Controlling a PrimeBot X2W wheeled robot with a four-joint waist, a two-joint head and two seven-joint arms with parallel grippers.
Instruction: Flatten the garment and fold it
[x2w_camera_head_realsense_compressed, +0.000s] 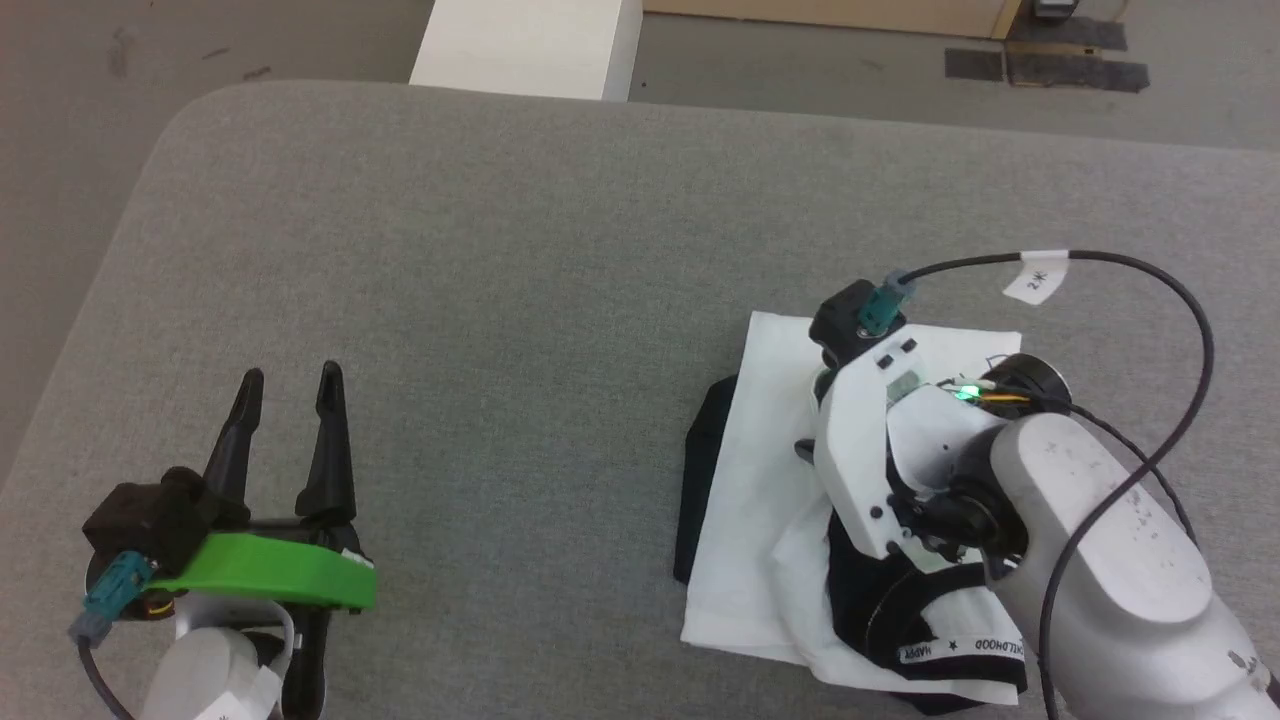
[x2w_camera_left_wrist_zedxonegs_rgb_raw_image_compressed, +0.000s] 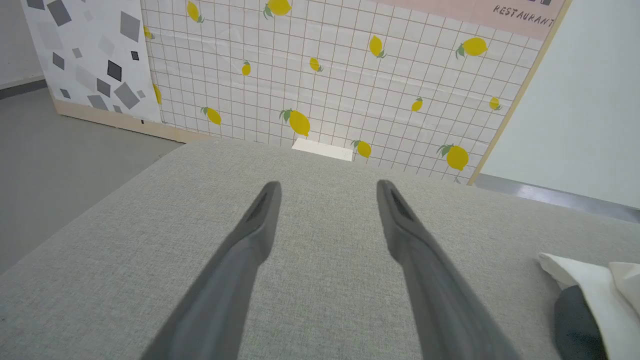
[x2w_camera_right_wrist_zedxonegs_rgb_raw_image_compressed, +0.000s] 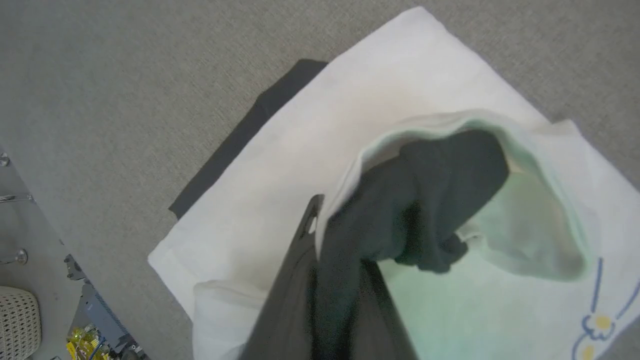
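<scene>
**Grey table, right arm at the shirt, left arm idle**

Grey woven cloth covers the round-cornered table (x2w_camera_head_realsense_compressed: 500, 250). Grey floor lies beyond it, and a white block (x2w_camera_head_realsense_compressed: 530, 45) stands at the far edge. The left wrist view has a tiled backdrop printed with lemons (x2w_camera_left_wrist_zedxonegs_rgb_raw_image_compressed: 320, 75) behind that block.

Garment (x2w_camera_head_realsense_compressed: 760, 480): on the right side of the table, toward the near edge. The white body panel lies mostly flat. A black strip (x2w_camera_head_realsense_compressed: 700, 480) shows from under its left edge, flat on the table. The near end is rumpled, with black cloth heaped on the white. A white band with small black lettering (x2w_camera_head_realsense_compressed: 960, 650) curves across that heap.

Right gripper (x2w_camera_right_wrist_zedxonegs_rgb_raw_image_compressed: 335, 260): over the garment, jaws clenched on a bunch of black cloth in the right wrist view. One dark finger (x2w_camera_right_wrist_zedxonegs_rgb_raw_image_compressed: 300, 250) shows bare beside the bunch; the other is wrapped in cloth. A white fold arches up around the pinched part. A small blue and yellow print (x2w_camera_right_wrist_zedxonegs_rgb_raw_image_compressed: 595, 320) sits on the panel near that view's lower right corner. In the head view the pale forearm (x2w_camera_head_realsense_compressed: 1090, 540) and wrist hide the fingers; a black cable with a white tag (x2w_camera_head_realsense_compressed: 1035, 275) loops above.

Left gripper (x2w_camera_head_realsense_compressed: 291, 372): well apart from the garment on the left side of the table, jaws released and holding nothing. Bare table shows between the two fingers.
</scene>
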